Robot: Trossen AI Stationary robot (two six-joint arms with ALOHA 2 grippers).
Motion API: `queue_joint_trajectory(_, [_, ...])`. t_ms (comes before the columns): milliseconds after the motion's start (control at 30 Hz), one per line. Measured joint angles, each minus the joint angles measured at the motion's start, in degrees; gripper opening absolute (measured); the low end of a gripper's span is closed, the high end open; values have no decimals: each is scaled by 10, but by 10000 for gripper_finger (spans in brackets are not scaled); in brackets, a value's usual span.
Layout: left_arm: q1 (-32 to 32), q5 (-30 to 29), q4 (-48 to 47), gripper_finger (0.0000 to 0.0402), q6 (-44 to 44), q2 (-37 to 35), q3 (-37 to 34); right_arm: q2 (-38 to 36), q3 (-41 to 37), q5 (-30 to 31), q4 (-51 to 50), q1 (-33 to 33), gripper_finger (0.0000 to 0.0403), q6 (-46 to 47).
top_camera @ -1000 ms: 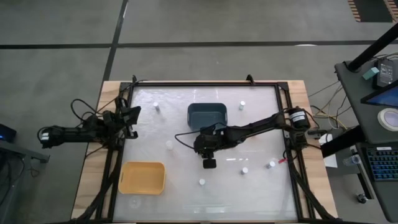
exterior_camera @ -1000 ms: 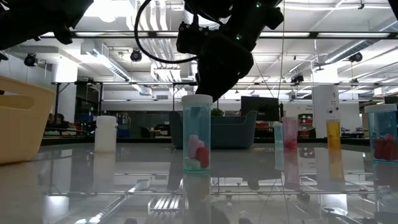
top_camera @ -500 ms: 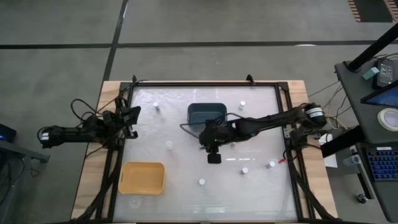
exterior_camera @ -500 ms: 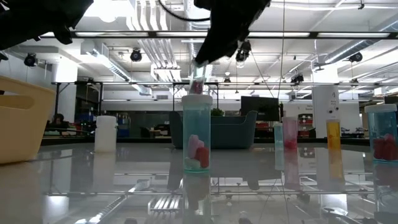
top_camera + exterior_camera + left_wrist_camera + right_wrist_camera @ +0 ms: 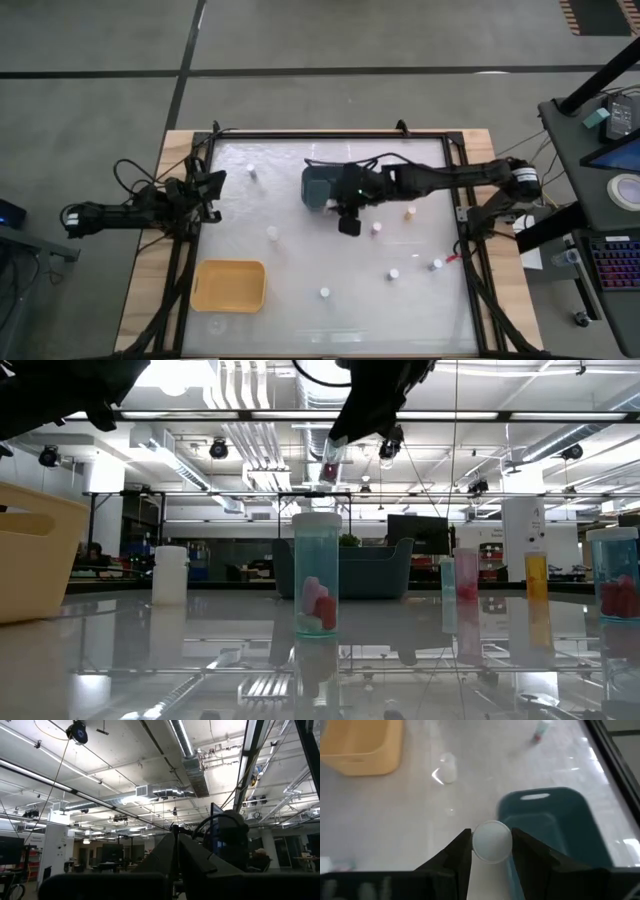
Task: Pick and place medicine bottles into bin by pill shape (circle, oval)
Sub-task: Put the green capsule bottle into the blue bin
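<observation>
My right gripper (image 5: 338, 206) hangs above the near right corner of the blue bin (image 5: 318, 184) and is shut on a small clear bottle with a white cap (image 5: 491, 840). The bottle also shows high in the low view (image 5: 330, 468), with pink pills in it. My left gripper (image 5: 208, 190) waits shut at the table's left edge. Other bottles stand upright on their bases on the table, among them a near one with pink pills (image 5: 317, 575), a white one (image 5: 272, 233) and one at the far left (image 5: 251, 171). The yellow bin (image 5: 230, 285) stands near left. My right gripper pinches the bottle's white cap (image 5: 485, 857) between its two fingers (image 5: 461, 851), one on each side. The bottle is lifted clear of the table and sticks out tilted below the gripper (image 5: 329, 472).
More bottles stand to the right of the blue bin (image 5: 376, 228) (image 5: 409, 212) and toward the near right (image 5: 393, 273) (image 5: 437, 264), and one stands near the front (image 5: 324, 293). A black frame (image 5: 452, 200) runs round the glass table top.
My right gripper has risen with the bottle and gone toward the far edge, from the middle of the table to the blue bin's near right corner. The bottle is now high above the table. Two bottles right of the bin have come out from under the arm.
</observation>
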Motion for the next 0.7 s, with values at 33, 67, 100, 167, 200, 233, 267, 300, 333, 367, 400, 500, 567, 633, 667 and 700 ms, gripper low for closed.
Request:
queue_joint_trajectory(33, [0,0,0,6,0,0,0,3,0,0,0,-7,119,-2])
queue_joint_trajectory(67, [0,0,0,6,0,0,0,5,0,0,0,-14,119,-4])
queue_joint_trajectory(100, [0,0,0,6,0,0,0,9,0,0,-1,-21,119,-6])
queue_joint_trajectory(167, [0,0,0,6,0,0,0,15,0,0,-6,-35,120,-16])
queue_joint_trajectory(200, [0,0,0,6,0,0,0,17,0,0,-12,-42,121,-23])
queue_joint_trajectory(233, [0,0,0,6,0,0,0,19,0,0,-16,-50,121,-29])
queue_joint_trajectory(267, [0,0,0,6,0,0,0,21,0,0,-17,-58,121,-31])
queue_joint_trajectory(300, [0,0,0,6,0,0,0,22,0,0,-19,-66,121,-32])
queue_joint_trajectory(333, [0,0,1,6,0,0,0,24,0,0,-23,-75,122,-34])
queue_joint_trajectory(367, [0,0,1,6,0,0,0,27,0,0,-23,-83,122,-34])
queue_joint_trajectory(400, [0,0,0,6,0,0,0,29,0,0,-22,-91,122,-35])
queue_joint_trajectory(500, [0,-2,0,6,0,0,0,41,-1,1,-22,-110,121,-40])
queue_joint_trajectory(567, [0,-2,1,6,0,0,0,51,-1,0,-21,-120,120,-40])
queue_joint_trajectory(633, [0,-2,0,6,1,0,0,65,-2,0,-12,-126,120,-40])
queue_joint_trajectory(667, [0,-2,0,6,1,0,0,73,-2,0,-5,-128,120,-40])
queue_joint_trajectory(700, [0,-2,1,6,1,0,0,80,-2,0,3,-131,121,-40])
